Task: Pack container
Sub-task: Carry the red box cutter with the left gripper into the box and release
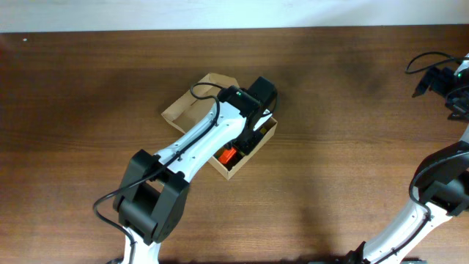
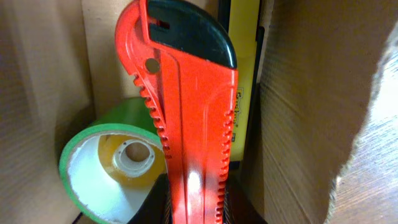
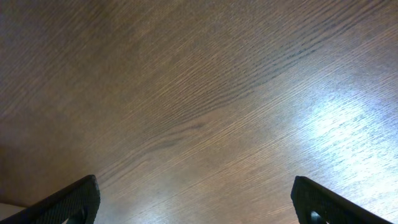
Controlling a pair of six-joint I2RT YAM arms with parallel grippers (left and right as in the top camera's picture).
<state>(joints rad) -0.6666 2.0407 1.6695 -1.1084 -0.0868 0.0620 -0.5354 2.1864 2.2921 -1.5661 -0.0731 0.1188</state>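
Nearly closed, the left gripper (image 2: pixel 196 214) pinches a red tool (image 2: pixel 193 112) inside the box (image 1: pixel 187 110) at mid-table, green tape (image 2: pixel 81 180) at the tool's seven o'clock, while the right gripper (image 3: pixel 199 202), at the box's three o'clock, hangs with fingers (image 3: pixel 74 199) spread wide over the table (image 3: pixel 205 93).

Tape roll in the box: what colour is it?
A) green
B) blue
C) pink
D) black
A: the tape roll lying in the cardboard box, right beside the red tool, has a bright green outside.
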